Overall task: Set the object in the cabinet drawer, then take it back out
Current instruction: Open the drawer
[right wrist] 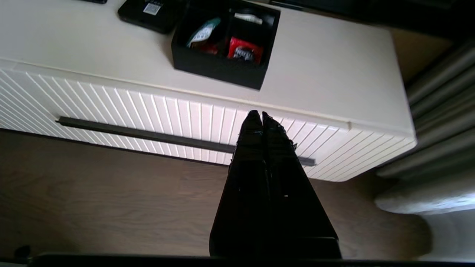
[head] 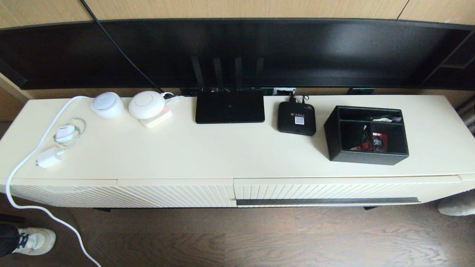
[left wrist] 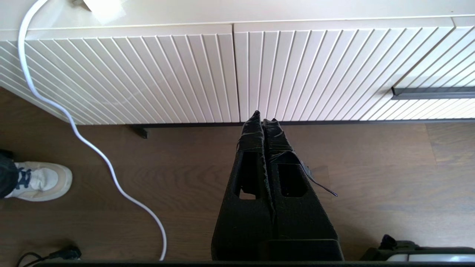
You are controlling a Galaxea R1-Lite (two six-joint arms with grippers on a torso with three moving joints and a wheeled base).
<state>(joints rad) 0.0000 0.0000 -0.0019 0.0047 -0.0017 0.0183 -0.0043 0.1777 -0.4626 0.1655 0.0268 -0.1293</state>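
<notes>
Black and stiff, the organizer box (head: 367, 135) looks light; we'd grip a wall. Our right gripper (right wrist: 261, 115) and left gripper (left wrist: 264, 118) have fingers pressed together, empty.

Black two-fingered grippers

The left gripper (left wrist: 264, 118) had tapered black fingers with cut-out slots, tape-wrapped tips and a loose strand; the right gripper (right wrist: 258, 115) looked glossy black.

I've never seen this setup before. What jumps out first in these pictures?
A black organizer box with red packets sits on the right of a long cream cabinet. Directly below it, the drawer with the dark handle strip is closed. Further left stands a flat black router with four antennas.
</notes>
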